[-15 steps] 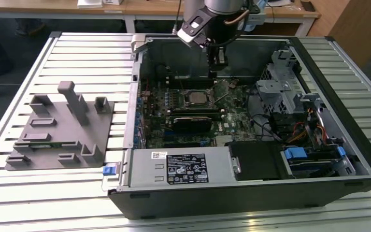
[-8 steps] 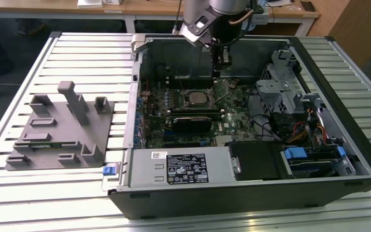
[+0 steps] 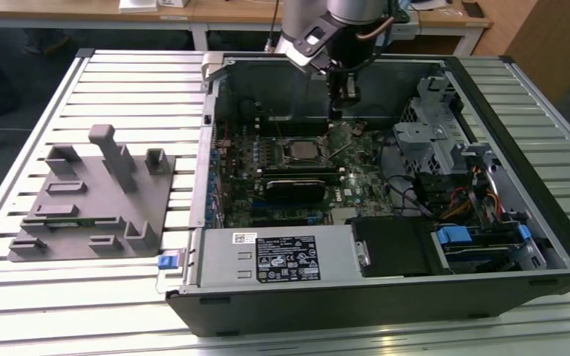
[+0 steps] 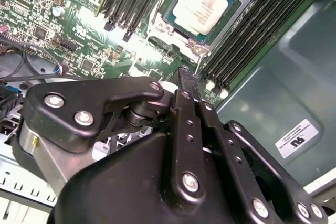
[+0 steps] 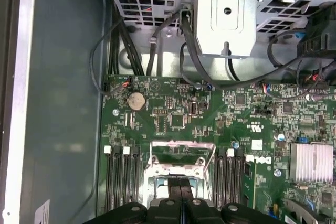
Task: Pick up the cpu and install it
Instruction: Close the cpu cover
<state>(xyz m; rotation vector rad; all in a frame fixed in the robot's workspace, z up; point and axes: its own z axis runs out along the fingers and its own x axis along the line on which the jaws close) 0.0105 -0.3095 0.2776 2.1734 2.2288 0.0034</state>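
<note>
Fingers pinched together, empty, just beside silvery metal-framed socket w/ small silvery square cpu seated inside; prob. best to steer clear of frame, no nudging chip.

Ahead of the fingers stands the metal socket frame, memory slots low on either side. Farther ahead, black cables and the drive cage block passage; the grey case panel beside lies open.

Silvery-white cpu; green motherboard; grey fixture; black hand.
</note>
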